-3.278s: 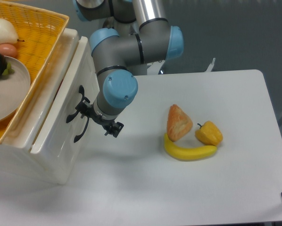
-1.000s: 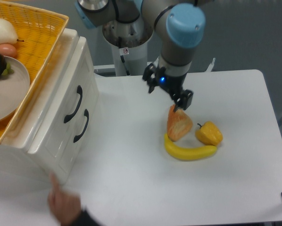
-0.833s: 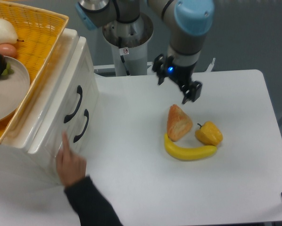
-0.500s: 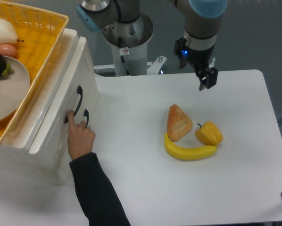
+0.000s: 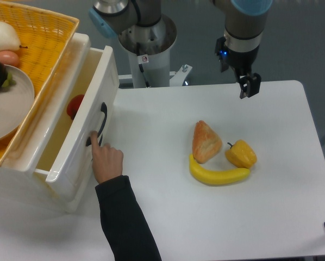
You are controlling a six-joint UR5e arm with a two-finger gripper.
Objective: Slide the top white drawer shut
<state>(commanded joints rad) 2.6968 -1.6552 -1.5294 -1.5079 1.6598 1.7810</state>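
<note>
Fixed-camera view, left to right: I see a yellow wicker basket (image 5: 45,32) in the upper left corner, sitting on top of the white cabinet and holding a grey plate (image 5: 13,106) with a few pieces of toy food. Just below it, the glossy white plastic top drawer (image 5: 83,138) with its curved black handle (image 5: 99,124) stands pulled out toward the bench, and a red round item (image 5: 74,106) shows inside it. A person's hand (image 5: 106,162) in a dark sleeve reaches up from the bottom edge, with a finger touching the handle. On the white bench (image 5: 168,217), right of centre, lie a tan bread wedge (image 5: 206,141), a yellow banana (image 5: 218,175) and a small yellow pepper (image 5: 241,154), close together. My tool (image 5: 248,87) hangs in the upper right, well apart from the drawer; its fingers are apart.
</note>
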